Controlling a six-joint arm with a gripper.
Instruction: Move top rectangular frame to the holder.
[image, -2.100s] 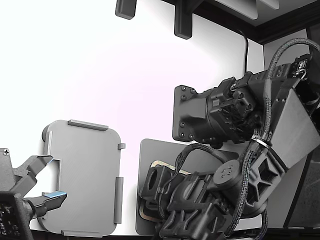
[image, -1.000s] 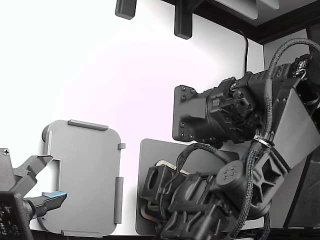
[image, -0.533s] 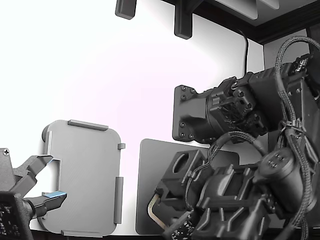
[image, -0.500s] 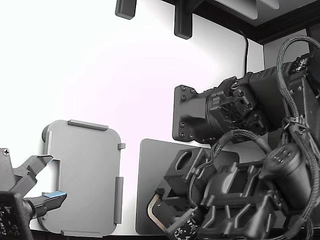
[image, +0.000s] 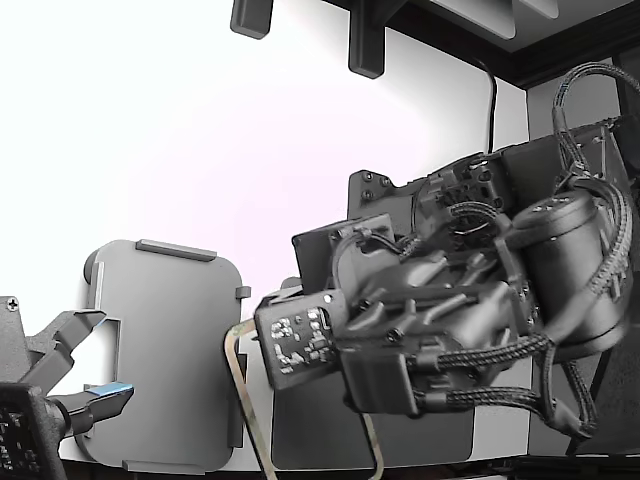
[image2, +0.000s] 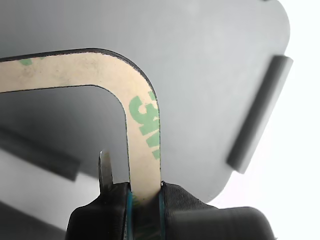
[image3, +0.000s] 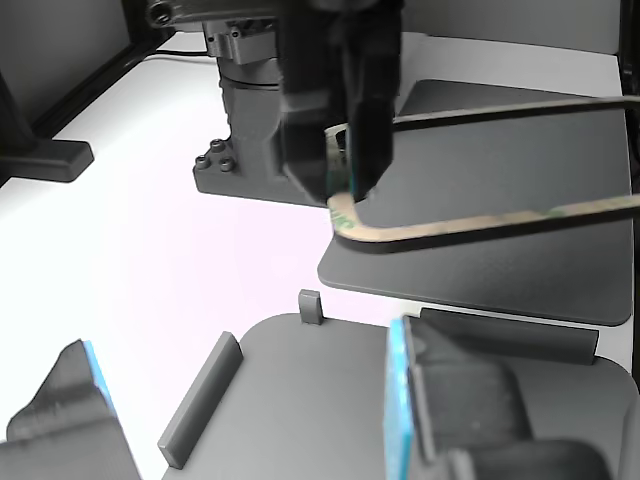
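The top rectangular frame (image: 244, 400) is a thin beige outline with green patches. My gripper (image: 256, 330) is shut on one of its short ends, near a corner, and holds it in the air. In the exterior view it hangs between the light grey holder (image: 165, 340) and the dark grey mat (image: 310, 440). In the wrist view the frame (image2: 142, 125) runs out from my gripper (image2: 145, 197) above the holder (image2: 200, 60), near an edge tab (image2: 260, 110). In the other view the frame (image3: 450, 232) floats above the mat (image3: 500, 160), held by my gripper (image3: 345, 185).
A second arm's open gripper (image: 85, 365) with blue pads sits at the holder's near-left edge and shows large in the other view (image3: 405, 400). A black robot base (image3: 245, 170) stands behind the mat. Black brackets (image: 365, 45) stand at the table's back.
The arm has lifted the frame off the dark mat and swung it toward the exterior view's left, next to the holder's right edge. The second gripper has not moved.
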